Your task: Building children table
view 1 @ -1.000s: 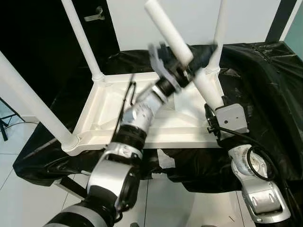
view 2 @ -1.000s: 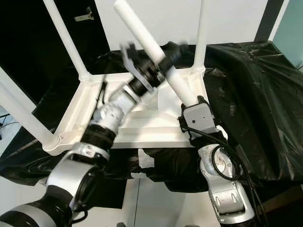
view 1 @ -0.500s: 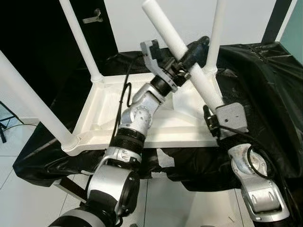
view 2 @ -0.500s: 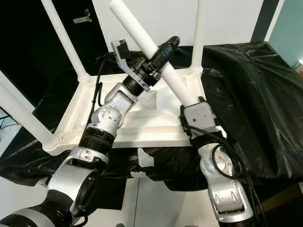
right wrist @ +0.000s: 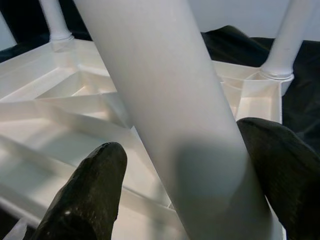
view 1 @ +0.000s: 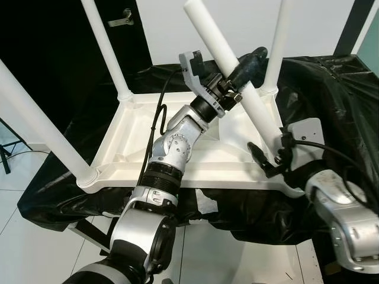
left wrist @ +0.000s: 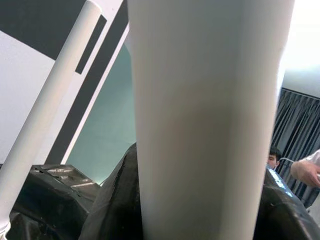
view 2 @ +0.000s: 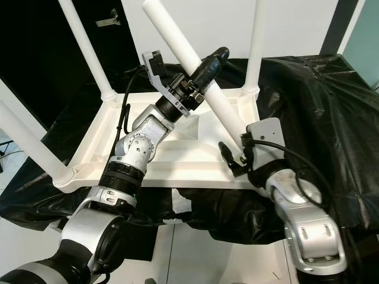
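Well out to the left of the left claw (view 1: 240, 64), a near-left leg (view 1: 35, 118) planted in the corner socket of the upturned white table (view 1: 130, 148). Behind it, and still left of that claw, a far-left leg (view 1: 106, 50) seated upright in its own corner. Beyond that, up by the dark wall, a metal door handle (view 1: 120, 18).

Under both claws, the table lying underside up on a black sheet (view 1: 331, 89), ribs and recessed panels facing upward.

Left claw raised above the middle of the table, closed firmly on the loose leg (view 1: 210, 38) about halfway along its length. One black finger (view 1: 251, 58) lying across the near side of the shaft. From this grip, the leg slanting up and away to the left, free end high above the claw. Down the other way, slanting toward the right claw (view 1: 269, 161) and the near-right corner. Close against the lens in the left wrist view, the same white shaft (left wrist: 205, 125), with a person (left wrist: 272, 157) far behind it.

Just right of the left claw, a far-right leg (view 1: 278, 41) standing upright in the far corner.

Right claw low at the near-right corner, spread open around the foot of the loose leg. In the right wrist view, one finger (right wrist: 90, 192) clear of the shaft with a gap showing. Other finger (right wrist: 285, 170) close beside it on the opposite side; contact impossible to tell.
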`<state>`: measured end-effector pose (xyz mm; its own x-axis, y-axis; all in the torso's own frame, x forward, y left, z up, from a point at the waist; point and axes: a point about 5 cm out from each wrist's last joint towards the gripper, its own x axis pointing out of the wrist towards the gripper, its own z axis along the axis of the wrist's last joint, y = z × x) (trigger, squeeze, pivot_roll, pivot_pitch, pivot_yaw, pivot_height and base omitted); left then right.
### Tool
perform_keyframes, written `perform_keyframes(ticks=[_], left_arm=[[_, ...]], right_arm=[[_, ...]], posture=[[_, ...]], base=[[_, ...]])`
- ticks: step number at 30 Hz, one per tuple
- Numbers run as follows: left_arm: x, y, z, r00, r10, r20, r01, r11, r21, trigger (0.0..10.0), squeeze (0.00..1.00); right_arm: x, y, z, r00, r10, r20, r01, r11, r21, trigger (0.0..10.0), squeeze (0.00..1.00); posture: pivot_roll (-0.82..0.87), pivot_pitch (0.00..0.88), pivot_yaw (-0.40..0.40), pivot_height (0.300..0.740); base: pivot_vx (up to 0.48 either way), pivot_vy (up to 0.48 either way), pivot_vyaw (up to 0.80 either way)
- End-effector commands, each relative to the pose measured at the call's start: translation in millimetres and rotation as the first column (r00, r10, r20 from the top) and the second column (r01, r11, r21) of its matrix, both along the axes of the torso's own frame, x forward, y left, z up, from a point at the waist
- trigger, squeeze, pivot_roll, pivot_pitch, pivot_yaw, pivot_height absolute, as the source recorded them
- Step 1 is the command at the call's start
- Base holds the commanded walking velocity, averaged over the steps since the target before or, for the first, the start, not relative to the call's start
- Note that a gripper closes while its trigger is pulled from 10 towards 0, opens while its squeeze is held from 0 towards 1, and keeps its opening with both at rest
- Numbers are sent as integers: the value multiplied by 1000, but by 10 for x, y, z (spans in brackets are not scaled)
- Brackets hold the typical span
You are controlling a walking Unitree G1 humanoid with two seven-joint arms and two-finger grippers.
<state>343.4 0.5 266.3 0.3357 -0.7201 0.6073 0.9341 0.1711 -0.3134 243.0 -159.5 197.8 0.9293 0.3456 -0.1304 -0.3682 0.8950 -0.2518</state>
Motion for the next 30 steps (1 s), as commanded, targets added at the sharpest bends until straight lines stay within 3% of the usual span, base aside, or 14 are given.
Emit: perform_keyframes(ticks=[1,8,12,20,21,30], left_arm=[[-88,-83,-39,991,-110,70,108,994,36,0,0],[-94,-83,-40,992,-107,73,105,994,41,0,0],[-93,-92,-39,992,-103,78,99,994,51,0,0],[-98,-104,-37,991,-101,84,97,994,58,0,0],[-110,-115,-30,991,-104,85,100,994,52,0,0],[-129,-119,-18,991,-113,79,111,993,30,0,0]], right_arm=[[-59,110,-242,981,99,-165,-93,995,46,10000,0],[-77,61,-171,971,121,-206,-116,993,36,10000,0],[-70,-105,-28,968,114,-223,-123,992,-25,10000,0],[-70,-250,99,970,99,-224,-118,990,-72,10000,0],[-49,-277,12,967,81,-242,-101,992,-71,0,0],[-4,-305,-130,966,32,-258,-46,998,-51,0,0]], posture=[[-253,0,96,740],[-253,0,97,740],[-256,0,98,740],[-259,0,96,740],[-254,0,101,740],[-254,0,105,740]], base=[[0,0,0],[0,0,0],[0,0,0],[0,0,0],[0,0,0],[0,0,0]])
